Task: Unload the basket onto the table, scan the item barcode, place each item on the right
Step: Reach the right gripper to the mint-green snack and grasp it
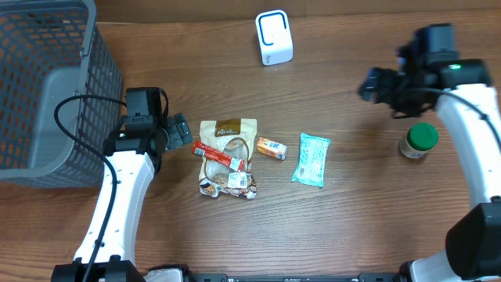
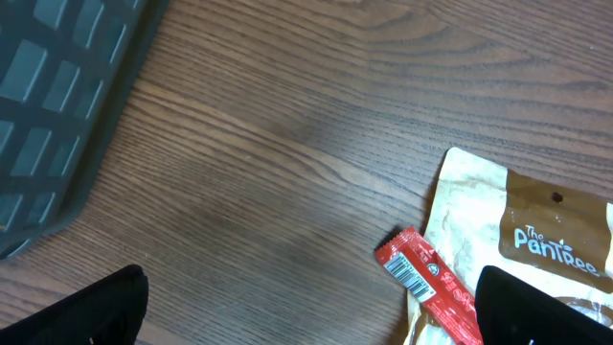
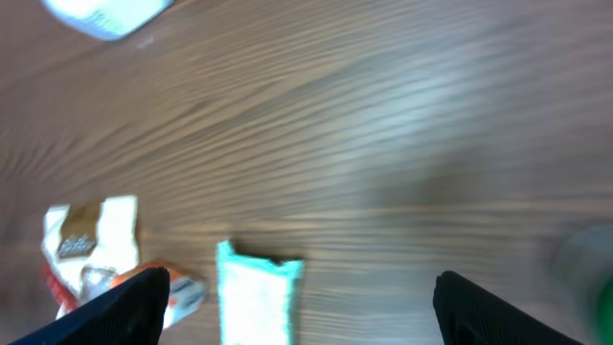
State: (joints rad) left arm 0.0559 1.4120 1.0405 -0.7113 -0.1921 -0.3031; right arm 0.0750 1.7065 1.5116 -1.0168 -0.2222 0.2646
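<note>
Though far apart, mesh basket (image 1: 100,86) and lidded jar (image 1: 419,141).

The wooden table (image 1: 352,235) bears a basket (image 1: 102,86), white scanner (image 1: 274,37), pouch (image 1: 228,129), orange packet (image 1: 271,147), teal packet (image 1: 311,159) and jar (image 1: 419,141).

overhead plus low wrists; common pouch (image 1: 228,131)

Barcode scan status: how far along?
Done: nothing visible; pouch, red stick, orange box, teal packet lie apart from the white scanner. In hand: nothing; left end effector open by the red stick, right end effector open too. Left: grasp an item, present its barcode.
</note>
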